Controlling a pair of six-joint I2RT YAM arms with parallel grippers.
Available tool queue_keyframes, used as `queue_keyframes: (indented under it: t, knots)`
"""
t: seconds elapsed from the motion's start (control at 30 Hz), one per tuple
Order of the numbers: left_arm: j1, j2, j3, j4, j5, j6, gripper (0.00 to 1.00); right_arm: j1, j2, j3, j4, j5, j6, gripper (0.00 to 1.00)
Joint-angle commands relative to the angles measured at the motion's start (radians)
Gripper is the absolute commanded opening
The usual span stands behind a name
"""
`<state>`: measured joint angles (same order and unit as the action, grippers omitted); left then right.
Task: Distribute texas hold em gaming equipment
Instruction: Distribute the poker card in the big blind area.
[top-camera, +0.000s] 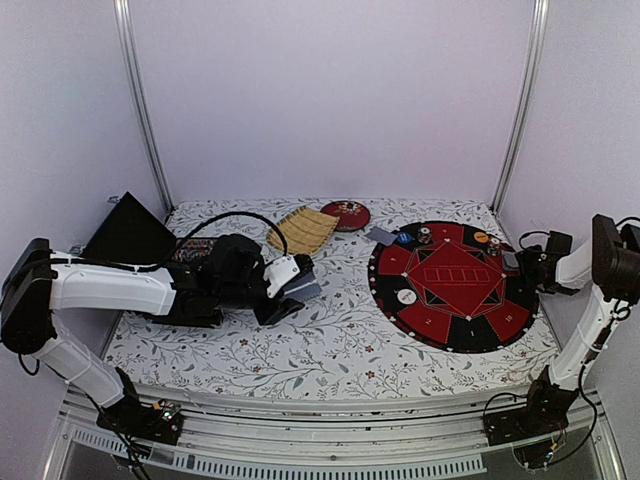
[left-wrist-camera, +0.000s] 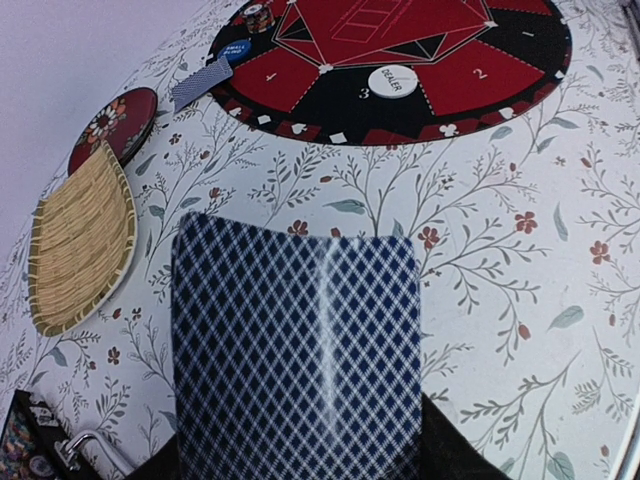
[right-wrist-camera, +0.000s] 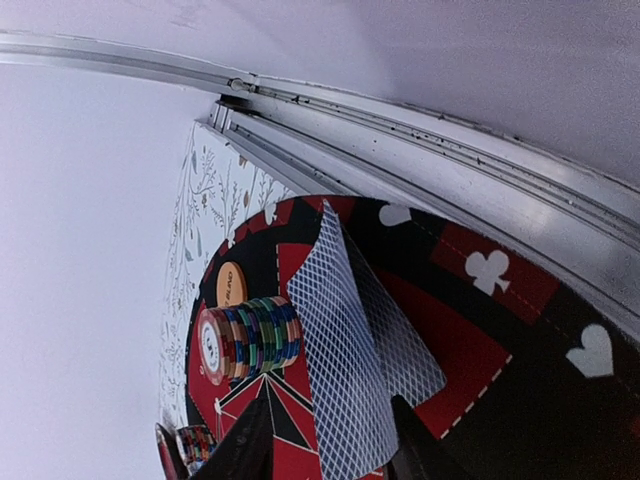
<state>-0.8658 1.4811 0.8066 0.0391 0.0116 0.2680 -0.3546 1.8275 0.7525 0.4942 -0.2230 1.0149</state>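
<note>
My left gripper (top-camera: 290, 292) (left-wrist-camera: 300, 445) is part open around the blue-backed card deck (left-wrist-camera: 295, 350) (top-camera: 303, 287), held above the floral cloth left of the round red-and-black mat (top-camera: 455, 330) (left-wrist-camera: 400, 115). My right gripper (top-camera: 515, 262) (right-wrist-camera: 328, 400) is at the mat's right edge, jaws apart. One card (right-wrist-camera: 340, 380) leans up loose between its fingers, and another card (right-wrist-camera: 405, 350) lies flat on the mat behind it. A stack of mixed chips (right-wrist-camera: 250, 338) and an orange chip (right-wrist-camera: 230, 285) sit just beyond. The white dealer button (top-camera: 405, 297) (left-wrist-camera: 393, 80) rests on the mat's left side.
A woven bamboo tray (top-camera: 303, 230) (left-wrist-camera: 80, 240) and a round red dish (top-camera: 346, 214) (left-wrist-camera: 112, 127) lie at the back. One card (top-camera: 380, 236) (left-wrist-camera: 200, 83), a blue chip (top-camera: 403, 240) and a chip stack (top-camera: 425, 235) sit at the mat's far-left rim. A black box (top-camera: 128, 235) stands far left.
</note>
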Motion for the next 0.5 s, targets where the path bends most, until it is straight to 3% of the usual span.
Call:
queue_keyframes:
  t: [0.0, 0.33, 0.47]
  knots:
    - [0.012, -0.024, -0.010, 0.008, -0.009, -0.001, 0.55, -0.009, -0.084, -0.034, -0.005, 0.003, 0.013, 0.44]
    - [0.013, -0.033, -0.018, 0.012, -0.009, -0.001, 0.55, -0.009, -0.141, -0.047, -0.054, -0.060, -0.015, 0.71]
    - [0.013, -0.044, -0.025, 0.013, -0.011, -0.004, 0.55, -0.008, -0.115, -0.022, -0.058, -0.080, -0.019, 0.76]
